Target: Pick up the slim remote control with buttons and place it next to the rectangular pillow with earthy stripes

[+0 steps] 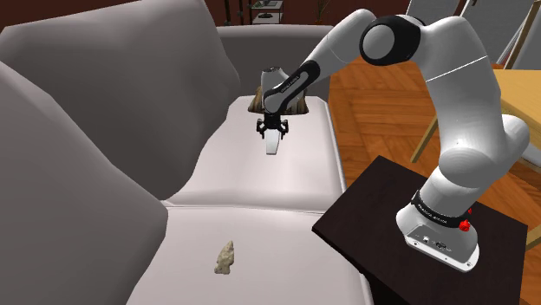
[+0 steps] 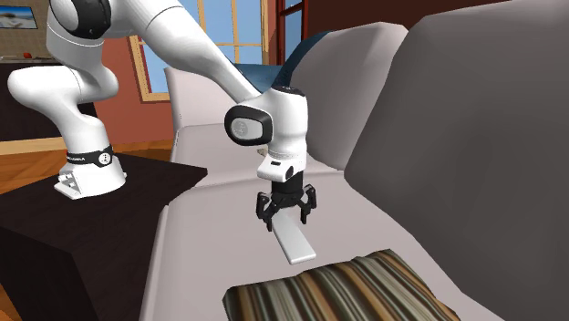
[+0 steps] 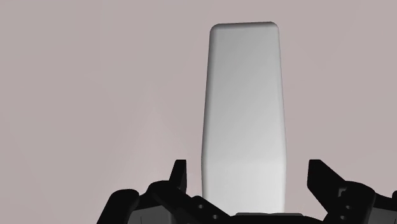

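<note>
Wrist view: gripper [image 3: 247, 167], fingers apart, straddles the white remote [image 3: 243, 95].

Striped pillow [image 2: 346, 290] cut off at second exterior view's lower edge, far end of remote [image 3: 243, 108] hidden behind hand [image 3: 247, 168]

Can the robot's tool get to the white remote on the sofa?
Probably yes. The tool hangs open right over one end of the white remote, a finger on each side, and nothing on the sofa seat lies between them.

Nothing legible anywhere; marks on the arm's black base band [image 1: 438, 210] are unreadable.
</note>
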Controlling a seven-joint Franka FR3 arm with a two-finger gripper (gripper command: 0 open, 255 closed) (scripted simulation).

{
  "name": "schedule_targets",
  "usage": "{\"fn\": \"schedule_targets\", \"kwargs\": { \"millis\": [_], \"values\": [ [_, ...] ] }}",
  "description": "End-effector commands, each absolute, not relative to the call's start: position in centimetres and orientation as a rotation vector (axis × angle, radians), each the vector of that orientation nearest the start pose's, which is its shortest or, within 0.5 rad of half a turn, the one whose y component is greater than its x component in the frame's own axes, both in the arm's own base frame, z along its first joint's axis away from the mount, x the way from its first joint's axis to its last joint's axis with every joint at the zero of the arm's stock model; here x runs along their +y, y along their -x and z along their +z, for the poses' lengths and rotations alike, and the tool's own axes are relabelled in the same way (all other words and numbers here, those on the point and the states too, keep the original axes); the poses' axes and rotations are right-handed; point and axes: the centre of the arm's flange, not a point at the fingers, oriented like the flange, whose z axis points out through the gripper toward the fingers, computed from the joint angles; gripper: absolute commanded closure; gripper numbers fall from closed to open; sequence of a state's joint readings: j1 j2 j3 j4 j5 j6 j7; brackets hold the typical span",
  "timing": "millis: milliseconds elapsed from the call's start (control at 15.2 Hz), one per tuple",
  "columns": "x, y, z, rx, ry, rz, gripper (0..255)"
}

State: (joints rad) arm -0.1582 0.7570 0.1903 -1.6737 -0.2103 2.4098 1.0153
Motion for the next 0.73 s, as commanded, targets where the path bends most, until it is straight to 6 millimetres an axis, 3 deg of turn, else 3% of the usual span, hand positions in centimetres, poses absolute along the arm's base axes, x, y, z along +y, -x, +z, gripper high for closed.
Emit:
{"fn": "schedule_targets", "kwargs": {
  "millis": [0,264,660],
  "values": [
    [0.7,-67.8,16.8,1.337,2.853,-0.005,0],
    [0.8,-67.8,21.8,1.337,2.853,-0.005,0],
    [0.8,-67.8,21.8,1.337,2.853,-0.005,0]
  ]
}}
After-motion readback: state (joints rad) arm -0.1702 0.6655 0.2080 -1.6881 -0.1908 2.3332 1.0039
